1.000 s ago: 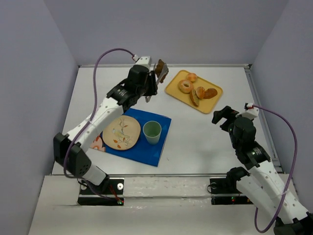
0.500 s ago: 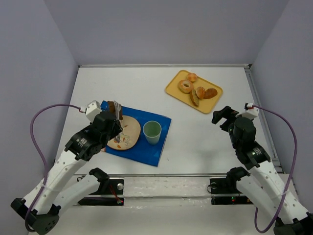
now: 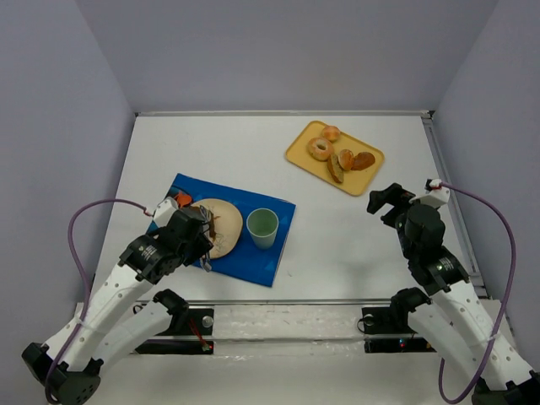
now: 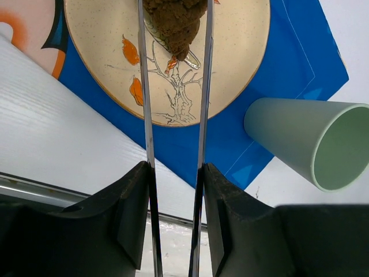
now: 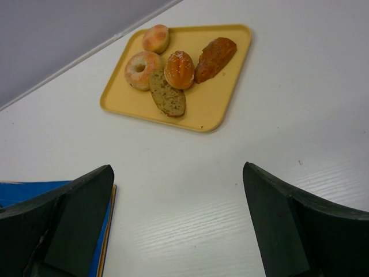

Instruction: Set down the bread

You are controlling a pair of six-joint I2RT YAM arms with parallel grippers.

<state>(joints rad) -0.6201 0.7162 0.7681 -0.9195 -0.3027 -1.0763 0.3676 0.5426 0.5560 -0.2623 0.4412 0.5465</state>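
My left gripper [image 4: 176,173] is shut on a pair of metal tongs [image 4: 147,115]. The tong blades pinch a brown piece of bread [image 4: 176,23] just over the patterned beige plate [image 4: 236,57]; I cannot tell whether the bread touches it. In the top view the left gripper [image 3: 198,234] hangs over the plate's [image 3: 228,221] left half. My right gripper [image 5: 179,231] is open and empty above bare table, near the yellow tray [image 5: 225,98]; it also shows in the top view [image 3: 384,202].
The plate and a pale green cup [image 3: 262,226] stand on a blue mat [image 3: 253,257]. The cup [image 4: 311,144] is right of the tongs. The yellow tray [image 3: 297,158] at the back right holds several pastries, among them a doughnut [image 5: 140,69].
My left arm has swung from beside the yellow tray back to the near left, carrying the bread in the tongs, and now holds it low over the plate. The right arm has not moved.
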